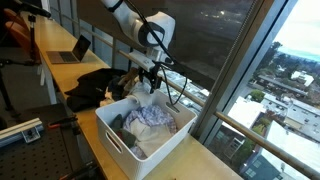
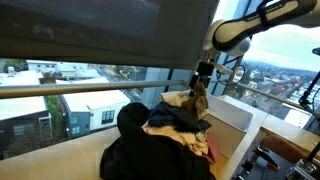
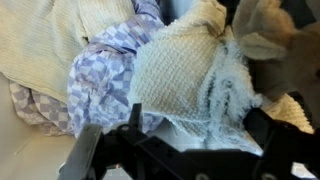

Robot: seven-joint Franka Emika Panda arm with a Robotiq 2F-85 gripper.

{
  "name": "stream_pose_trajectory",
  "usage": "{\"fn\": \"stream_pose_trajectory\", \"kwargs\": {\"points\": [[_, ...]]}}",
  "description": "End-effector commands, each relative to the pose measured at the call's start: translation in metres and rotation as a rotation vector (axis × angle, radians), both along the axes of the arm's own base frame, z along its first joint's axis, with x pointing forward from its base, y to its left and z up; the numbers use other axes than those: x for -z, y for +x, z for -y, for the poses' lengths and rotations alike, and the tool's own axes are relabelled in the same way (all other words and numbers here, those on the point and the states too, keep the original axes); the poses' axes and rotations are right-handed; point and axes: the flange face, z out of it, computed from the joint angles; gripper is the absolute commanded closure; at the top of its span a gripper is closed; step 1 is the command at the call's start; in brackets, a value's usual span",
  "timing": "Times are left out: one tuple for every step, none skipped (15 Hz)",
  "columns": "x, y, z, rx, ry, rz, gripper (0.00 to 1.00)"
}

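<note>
Gripper [image 3: 175,140], jaws spread wide, hangs over a cream knitted towel [image 3: 185,75] beside lilac checked cloth [image 3: 105,80] in the white bin [image 1: 112,140]; probably best centred over a raised fold.

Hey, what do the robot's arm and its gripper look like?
The arm is white, built of rounded, chunky segments with dark rings at the joints. The gripper is black and angular, and a thin dark cable loops off the wrist.

cream towel [image 3: 185,70] — lilac-and-white checked cloth [image 3: 105,75] (plain white bin [image 1: 165,142])
</note>
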Motion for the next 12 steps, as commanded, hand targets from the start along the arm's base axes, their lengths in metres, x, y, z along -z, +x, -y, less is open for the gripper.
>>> {"fn": "stream_pose_trajectory", "kwargs": {"points": [[-0.015,-0.009,-0.030,-0.021,0.020,-0.010,0.00],[-0.015,-0.013,-0.045,-0.043,0.018,-0.013,0.00],[-0.016,-0.016,-0.056,-0.061,0.018,-0.014,0.00],[-0.015,-0.021,-0.069,-0.081,0.015,-0.018,0.00],[-0.014,-0.025,-0.081,-0.099,0.016,-0.022,0.00],[-0.012,-0.030,-0.095,-0.118,0.015,-0.028,0.00],[-0.010,-0.035,-0.108,-0.138,0.014,-0.034,0.00],[-0.008,-0.040,-0.120,-0.156,0.011,-0.039,0.00],[-0.006,-0.045,-0.130,-0.173,0.009,-0.045,0.00],[-0.006,-0.049,-0.138,-0.186,0.008,-0.049,0.00],[-0.005,-0.053,-0.144,-0.197,0.007,-0.052,0.00],[-0.006,-0.055,-0.148,-0.205,0.007,-0.054,0.00]]}}
